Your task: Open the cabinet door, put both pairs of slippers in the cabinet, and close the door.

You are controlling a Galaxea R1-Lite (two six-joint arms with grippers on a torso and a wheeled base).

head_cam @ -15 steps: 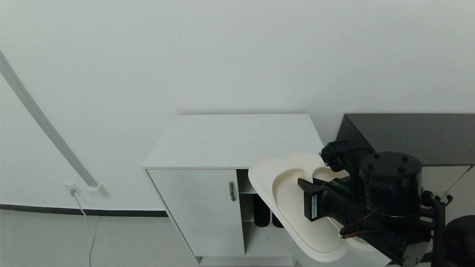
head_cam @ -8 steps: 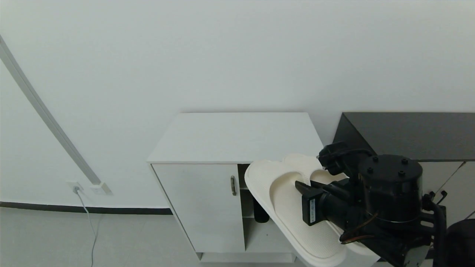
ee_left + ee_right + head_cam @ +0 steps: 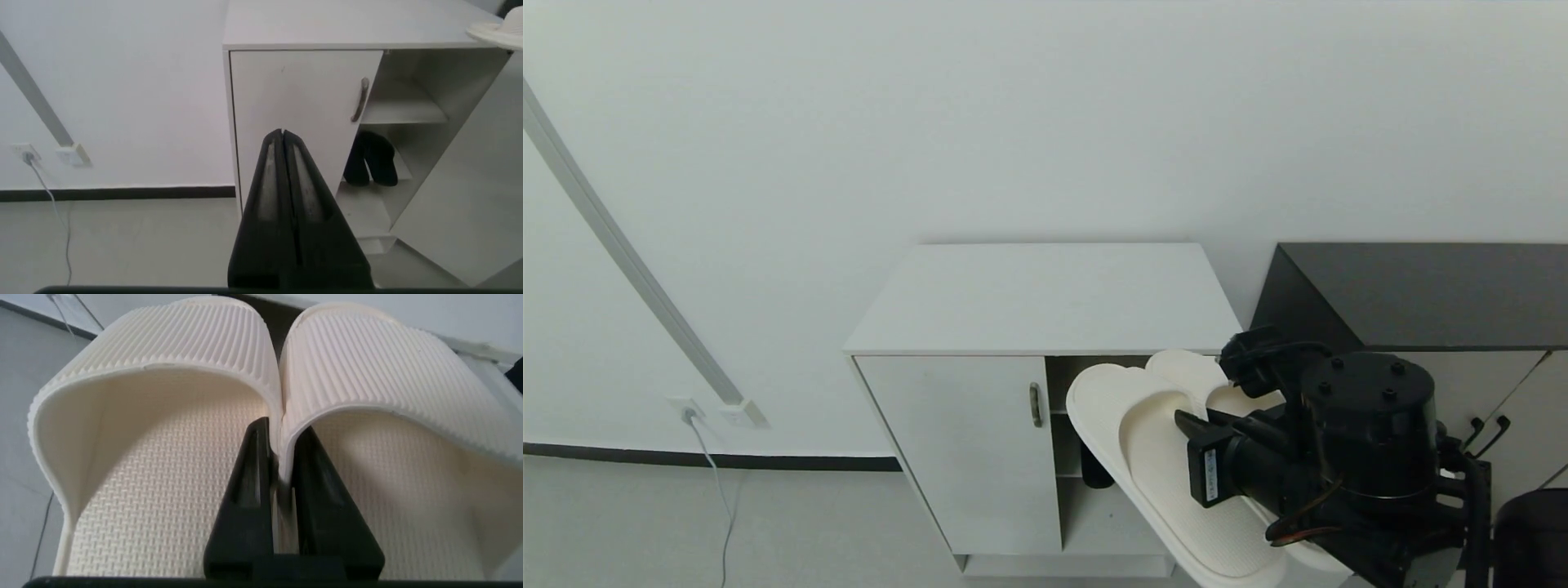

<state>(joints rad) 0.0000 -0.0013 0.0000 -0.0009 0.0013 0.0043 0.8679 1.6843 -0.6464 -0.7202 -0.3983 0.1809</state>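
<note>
Head camera looks forward and down on the cabinet (image 3: 1045,298) from high. Left wrist camera faces the same cabinet front from lower. Right wrist camera hugs the slippers (image 3: 188,392).

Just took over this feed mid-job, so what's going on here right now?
The right gripper is shut on the cream slippers, pinching the pair together by their inner edges in front of the white cabinet, whose right half stands open. The black slippers are already on a shelf inside. The left gripper is shut and empty, facing the closed left door. The cream pair is not yet in.
</note>
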